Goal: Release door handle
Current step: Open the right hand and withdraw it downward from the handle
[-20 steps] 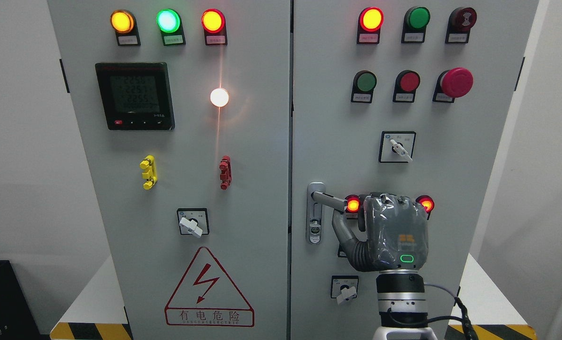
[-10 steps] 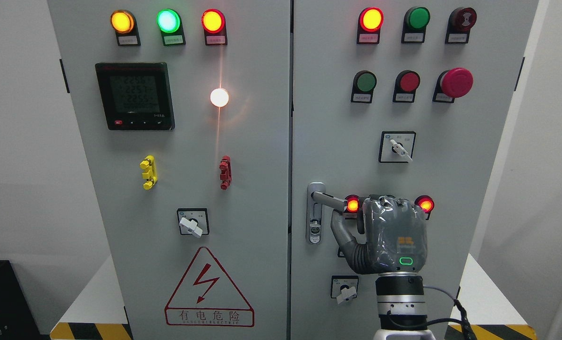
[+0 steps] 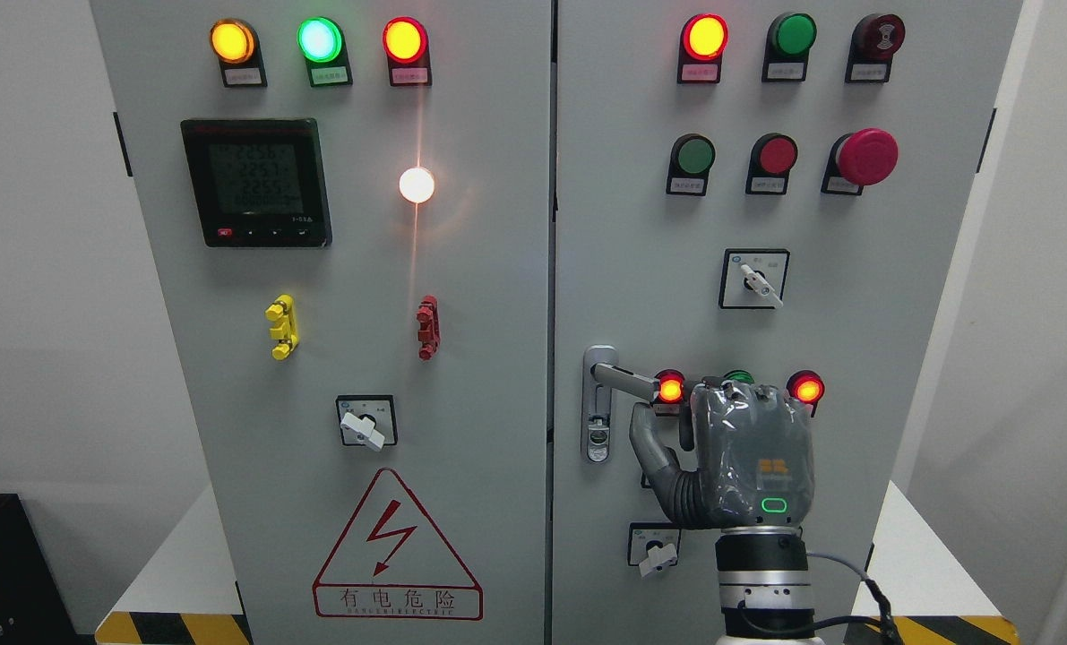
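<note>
The right robot hand [image 3: 748,457] hangs in front of the right door of the tall grey electrical cabinet [image 3: 461,296], the back of its grey plastic-wrapped palm turned toward the camera. The silver metal door handle [image 3: 623,381] sticks out sideways from its vertical lock plate, near the left edge of that door. The hand's thumb reaches up to just under the free end of the lever; whether it touches is too close to call. The other fingers fold away behind the palm, so it cannot be told whether they are spread or curled. No finger visibly wraps the lever, though.

So the release looks mostly done: the hand sits lower than the handle and to its right, and what appears left is to clear the thumb and draw the arm back. The left arm is nowhere in view.

Room is tight up top. A lit red indicator lamp [image 3: 670,388] glows right at the lever's tip, a green button [image 3: 737,378] peeks over the knuckles, and another red lamp [image 3: 806,387] sits at the right. Left of the wrist, a small white rotary selector switch [image 3: 654,548] is close by. The safest exit seems straight back from the panel, toward the camera.
</note>
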`<state>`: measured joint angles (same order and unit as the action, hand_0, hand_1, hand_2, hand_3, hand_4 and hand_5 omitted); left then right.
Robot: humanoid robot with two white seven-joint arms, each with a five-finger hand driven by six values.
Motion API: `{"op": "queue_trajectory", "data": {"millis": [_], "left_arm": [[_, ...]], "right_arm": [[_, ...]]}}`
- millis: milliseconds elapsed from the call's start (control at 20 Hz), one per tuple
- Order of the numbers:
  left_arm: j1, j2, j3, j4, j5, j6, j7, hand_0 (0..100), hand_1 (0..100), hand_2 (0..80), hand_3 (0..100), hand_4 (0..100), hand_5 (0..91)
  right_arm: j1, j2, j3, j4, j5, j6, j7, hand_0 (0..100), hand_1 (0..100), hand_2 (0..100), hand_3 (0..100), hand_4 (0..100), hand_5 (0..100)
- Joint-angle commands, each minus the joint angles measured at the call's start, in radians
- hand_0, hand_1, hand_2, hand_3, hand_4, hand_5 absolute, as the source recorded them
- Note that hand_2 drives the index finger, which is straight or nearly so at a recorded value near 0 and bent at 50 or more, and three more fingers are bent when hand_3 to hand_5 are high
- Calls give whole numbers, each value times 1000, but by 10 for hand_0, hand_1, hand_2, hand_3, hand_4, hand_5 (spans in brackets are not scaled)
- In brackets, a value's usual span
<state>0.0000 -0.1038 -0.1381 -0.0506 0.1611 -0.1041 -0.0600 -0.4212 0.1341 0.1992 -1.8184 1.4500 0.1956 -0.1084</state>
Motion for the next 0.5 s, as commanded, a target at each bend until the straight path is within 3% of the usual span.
{"op": "queue_trajectory", "data": {"millis": [0, 300, 401, 451], "left_arm": [[9, -1, 0, 0, 0, 0, 0, 120, 556, 0, 0, 0, 0], [9, -1, 0, 0, 0, 0, 0, 120, 556, 0, 0, 0, 0], [9, -1, 0, 0, 0, 0, 0, 120, 556, 0, 0, 0, 0], [9, 1, 0, 0, 0, 0, 0, 120, 556, 0, 0, 0, 0]], "right_arm": [[44, -1, 2, -64, 0, -18, -1, 533, 373, 856, 1000, 973, 985], [128, -1, -6, -133, -2, -77, -10, 507, 339, 684, 994, 879, 883], [159, -1, -6, -154, -2, -97, -25, 501, 332, 617, 882, 837, 821], [174, -2, -6, -168, -2, -108, -27, 500, 329, 608, 876, 828, 813]]}}
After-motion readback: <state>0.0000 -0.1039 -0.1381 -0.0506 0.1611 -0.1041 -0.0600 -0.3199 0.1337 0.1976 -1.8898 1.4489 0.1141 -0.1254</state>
